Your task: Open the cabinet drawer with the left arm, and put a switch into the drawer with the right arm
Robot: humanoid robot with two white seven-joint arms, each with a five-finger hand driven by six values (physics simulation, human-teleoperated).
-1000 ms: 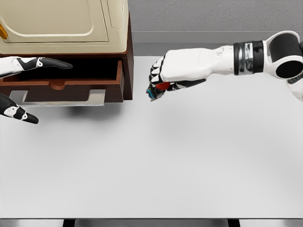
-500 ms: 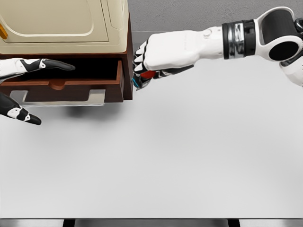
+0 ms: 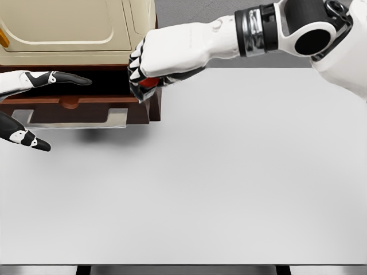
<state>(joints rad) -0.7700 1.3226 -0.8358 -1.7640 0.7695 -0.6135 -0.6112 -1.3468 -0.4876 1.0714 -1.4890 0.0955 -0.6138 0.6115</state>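
Observation:
The brown cabinet drawer (image 3: 74,103) stands pulled out at the upper left, its dark inside showing. My right hand (image 3: 150,74) hangs over the drawer's right end, fingers curled around a small switch (image 3: 149,83) of which only a red part shows. My left hand (image 3: 34,106) is at the left edge in front of the drawer, with one finger stretched over the drawer front and the thumb lower down; its fingers are spread and hold nothing.
A cream appliance (image 3: 74,28) sits on top of the brown cabinet (image 3: 155,106). The white table (image 3: 229,183) stretches to the right and toward the front edge. A grey wall runs behind.
My right hand has carried the switch leftward and a little up, from beside the cabinet's right side to over the open drawer's right end. The left hand has stayed put.

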